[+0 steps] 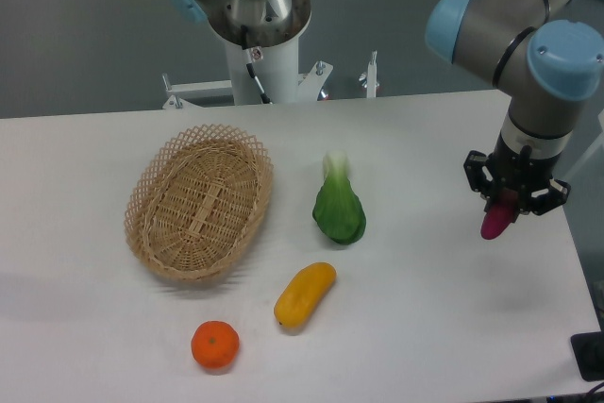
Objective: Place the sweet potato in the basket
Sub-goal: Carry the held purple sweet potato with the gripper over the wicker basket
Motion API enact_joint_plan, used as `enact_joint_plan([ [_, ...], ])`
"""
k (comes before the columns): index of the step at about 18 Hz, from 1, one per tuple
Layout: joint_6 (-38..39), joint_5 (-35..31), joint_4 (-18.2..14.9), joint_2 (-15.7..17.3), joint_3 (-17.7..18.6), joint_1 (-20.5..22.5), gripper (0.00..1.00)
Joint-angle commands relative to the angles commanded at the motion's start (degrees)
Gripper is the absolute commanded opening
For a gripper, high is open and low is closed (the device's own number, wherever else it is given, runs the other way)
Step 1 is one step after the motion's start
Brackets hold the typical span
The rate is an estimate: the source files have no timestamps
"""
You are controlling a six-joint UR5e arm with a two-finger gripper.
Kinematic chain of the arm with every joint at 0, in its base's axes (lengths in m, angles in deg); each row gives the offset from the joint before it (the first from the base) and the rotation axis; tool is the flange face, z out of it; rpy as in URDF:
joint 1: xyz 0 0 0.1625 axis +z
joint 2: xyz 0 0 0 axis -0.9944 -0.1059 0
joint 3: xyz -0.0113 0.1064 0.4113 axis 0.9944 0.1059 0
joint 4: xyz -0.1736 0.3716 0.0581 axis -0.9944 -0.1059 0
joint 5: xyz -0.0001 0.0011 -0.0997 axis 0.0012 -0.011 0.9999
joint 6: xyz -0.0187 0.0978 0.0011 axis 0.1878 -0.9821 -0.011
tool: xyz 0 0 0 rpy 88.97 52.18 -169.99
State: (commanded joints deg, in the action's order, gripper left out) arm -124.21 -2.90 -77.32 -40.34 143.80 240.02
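Note:
The sweet potato (494, 222) is a small magenta-purple tuber, held nearly upright in my gripper (511, 201) at the right side of the table, well above the surface. The gripper is shut on its upper part; only the lower end shows below the black fingers. The basket (199, 201) is an oval light-tan wicker basket with a lattice rim, standing empty on the left half of the table, far to the left of the gripper.
A green leafy vegetable (339, 208) lies between the basket and the gripper. A yellow-orange elongated fruit (305, 294) and a round orange (215, 344) lie near the front. The arm's base (260, 40) stands behind the table. The table's right edge is close to the gripper.

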Motion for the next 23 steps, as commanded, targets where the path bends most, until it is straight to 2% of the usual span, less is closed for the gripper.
enact_joint_plan([
  [5, 1.6, -0.3, -0.3, 0.0, 0.1, -1.4, 0.17],
  [9, 3.3, -0.3, -1.7, 0.1, 0.0, -2.7, 0.17],
  [14, 8.8, -0.2, -1.8, 0.7, 1.4, -8.0, 0.17],
  [18, 11.8, 0.4, -1.6, 3.0, 4.8, -12.8, 0.16],
  [23, 11.9, 1.8, -1.0, 8.3, 12.6, -17.7, 0.16],
])
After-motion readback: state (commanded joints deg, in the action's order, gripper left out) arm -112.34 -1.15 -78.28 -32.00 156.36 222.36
